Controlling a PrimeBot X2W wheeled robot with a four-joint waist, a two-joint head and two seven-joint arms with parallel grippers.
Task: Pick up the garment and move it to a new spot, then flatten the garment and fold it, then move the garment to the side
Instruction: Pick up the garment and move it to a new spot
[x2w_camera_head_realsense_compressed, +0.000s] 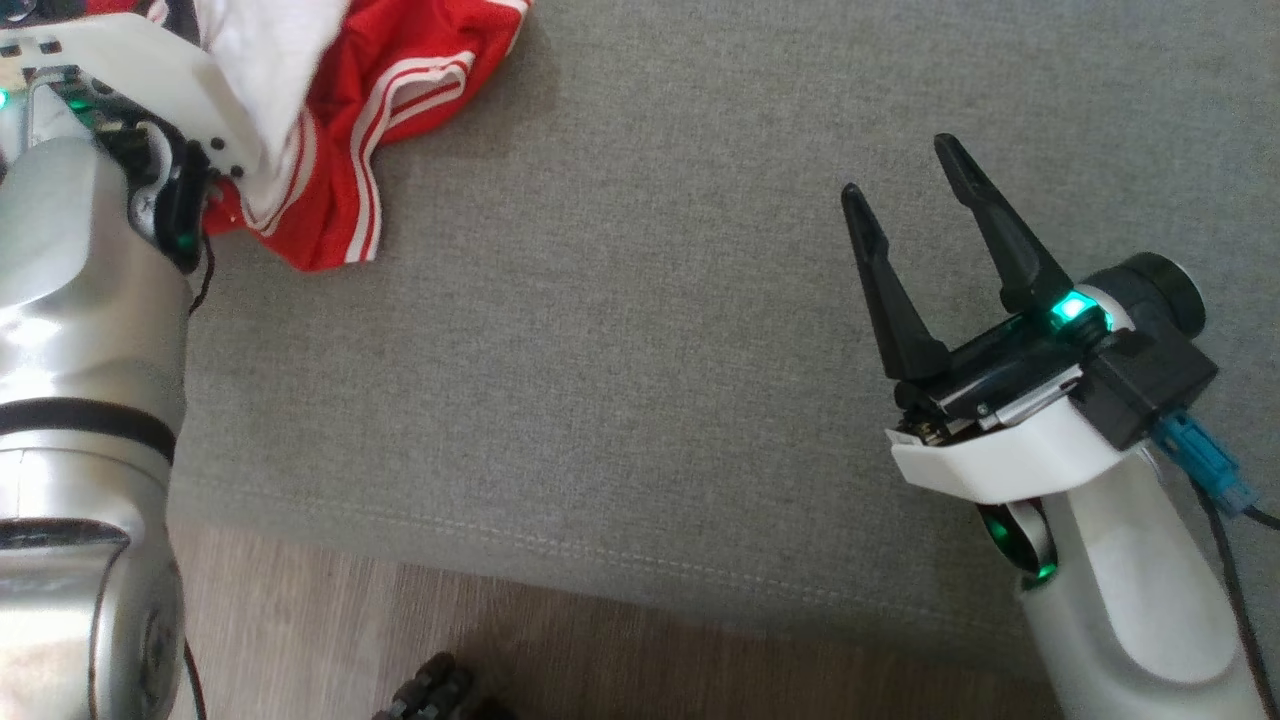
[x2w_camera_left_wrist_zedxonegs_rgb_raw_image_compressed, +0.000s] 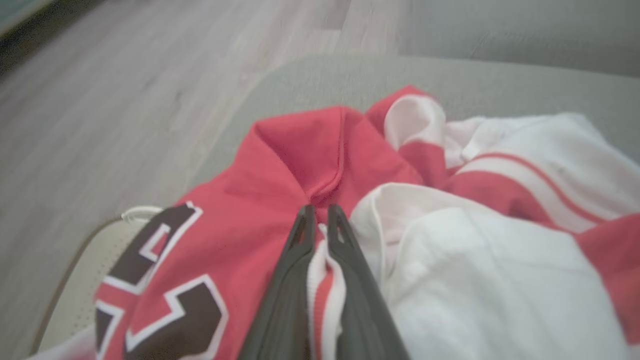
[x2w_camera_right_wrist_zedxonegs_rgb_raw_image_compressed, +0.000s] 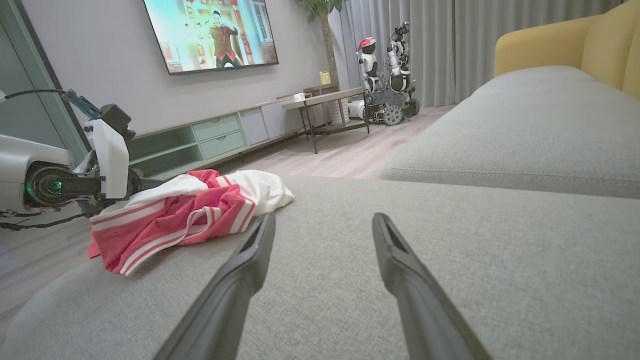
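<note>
The garment (x2w_camera_head_realsense_compressed: 330, 150), a red jersey with a white inside and red-and-white striped trim, lies crumpled at the far left of the grey couch seat (x2w_camera_head_realsense_compressed: 640, 350). In the left wrist view its black, white-outlined number (x2w_camera_left_wrist_zedxonegs_rgb_raw_image_compressed: 160, 280) faces up. My left gripper (x2w_camera_left_wrist_zedxonegs_rgb_raw_image_compressed: 320, 212) is shut on the garment, with a strip of striped trim pinched between the two fingers. In the head view the top edge cuts off those fingers. My right gripper (x2w_camera_head_realsense_compressed: 897, 167) hovers open over bare cushion to the right, well apart from the garment (x2w_camera_right_wrist_zedxonegs_rgb_raw_image_compressed: 175, 220); nothing is between its fingers (x2w_camera_right_wrist_zedxonegs_rgb_raw_image_compressed: 250, 260).
The seat's front seam runs along the bottom of the head view, with wooden floor (x2w_camera_head_realsense_compressed: 330, 640) below it. A yellow backrest (x2w_camera_right_wrist_zedxonegs_rgb_raw_image_compressed: 550, 45) rises behind the seat. Across the room stand a low table (x2w_camera_right_wrist_zedxonegs_rgb_raw_image_compressed: 325, 100), a TV cabinet (x2w_camera_right_wrist_zedxonegs_rgb_raw_image_compressed: 215, 135) and another robot (x2w_camera_right_wrist_zedxonegs_rgb_raw_image_compressed: 390, 75).
</note>
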